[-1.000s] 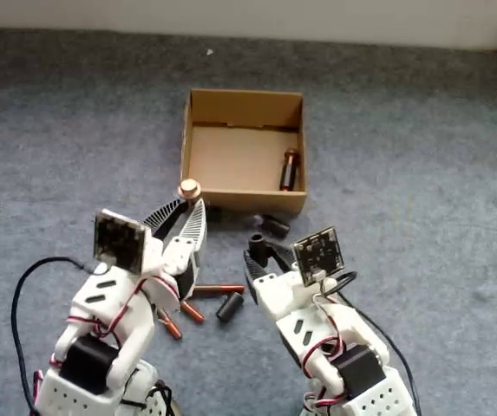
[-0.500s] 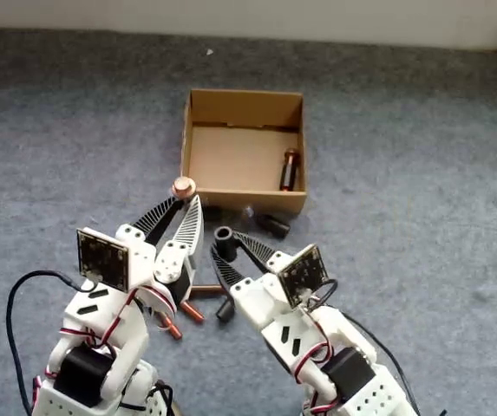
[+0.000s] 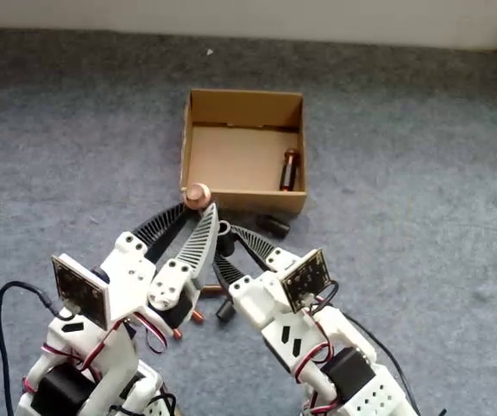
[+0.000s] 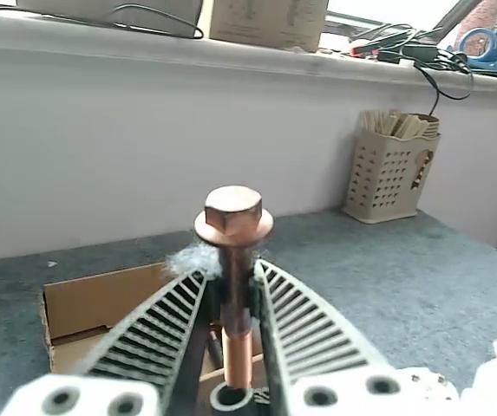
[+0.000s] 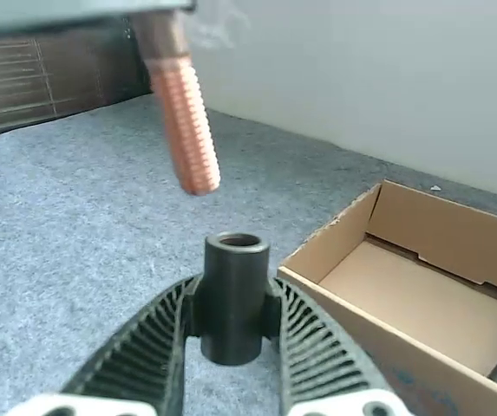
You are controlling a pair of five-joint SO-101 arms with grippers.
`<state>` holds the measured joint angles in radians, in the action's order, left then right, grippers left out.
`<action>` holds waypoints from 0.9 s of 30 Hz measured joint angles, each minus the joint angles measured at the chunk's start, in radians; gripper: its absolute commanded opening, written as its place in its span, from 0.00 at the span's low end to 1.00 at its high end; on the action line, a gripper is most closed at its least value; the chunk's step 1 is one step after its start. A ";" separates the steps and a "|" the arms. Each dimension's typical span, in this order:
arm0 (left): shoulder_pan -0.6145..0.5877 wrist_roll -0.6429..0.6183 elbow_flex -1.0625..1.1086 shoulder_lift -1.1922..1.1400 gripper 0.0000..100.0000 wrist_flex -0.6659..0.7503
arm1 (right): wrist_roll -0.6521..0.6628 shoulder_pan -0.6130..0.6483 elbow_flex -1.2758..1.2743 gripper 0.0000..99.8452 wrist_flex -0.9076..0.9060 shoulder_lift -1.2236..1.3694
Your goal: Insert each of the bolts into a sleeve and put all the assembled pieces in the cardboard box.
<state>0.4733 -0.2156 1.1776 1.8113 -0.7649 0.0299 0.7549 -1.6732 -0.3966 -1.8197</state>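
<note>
The left claw [image 3: 198,208] is clamped on a copper bolt [image 3: 198,194], holding it upright by the shank with the hexagonal flanged head up and the threaded end down. In the left wrist view the bolt [image 4: 237,295] stands between the ribbed fingers [image 4: 166,325], and a dark open ring lies just below its tip.

The right claw [image 3: 224,239] is closed around a black sleeve [image 5: 233,299], held upright with the bore facing up. In the right wrist view the bolt's threaded end [image 5: 187,121] hangs just above the sleeve's mouth, not touching it and a little off to one side.

Both claws meet over the middle of the bench [image 3: 421,173], just outside the near wall of the cardboard box [image 3: 244,201], close to its near left corner. One assembled piece [image 3: 289,169] lies inside the box against its right wall.

A loose sleeve [image 3: 274,226] lies on the bench near the box's near right corner, and another [image 3: 225,309] lies between the arms beside a loose bolt [image 3: 206,289].
</note>
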 measured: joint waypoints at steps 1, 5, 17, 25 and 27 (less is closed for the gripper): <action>0.006 0.000 0.000 0.000 0.00 0.000 | 0.000 0.008 0.000 0.01 0.000 0.000; 0.011 0.000 0.000 0.000 0.00 0.000 | 0.000 0.025 -0.002 0.01 0.012 0.000; 0.011 0.002 0.049 0.005 0.00 -0.002 | 0.000 0.025 -0.002 0.01 0.048 0.002; -0.018 0.000 0.072 0.000 0.00 -0.002 | 0.002 0.025 -0.002 0.01 0.049 0.002; -0.026 -0.002 0.074 0.000 0.00 -0.002 | 0.002 0.025 -0.002 0.01 0.051 0.002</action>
<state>0.4473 -0.2171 1.2513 1.8113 -0.7664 0.0315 0.7795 -1.6747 -0.3460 -1.8182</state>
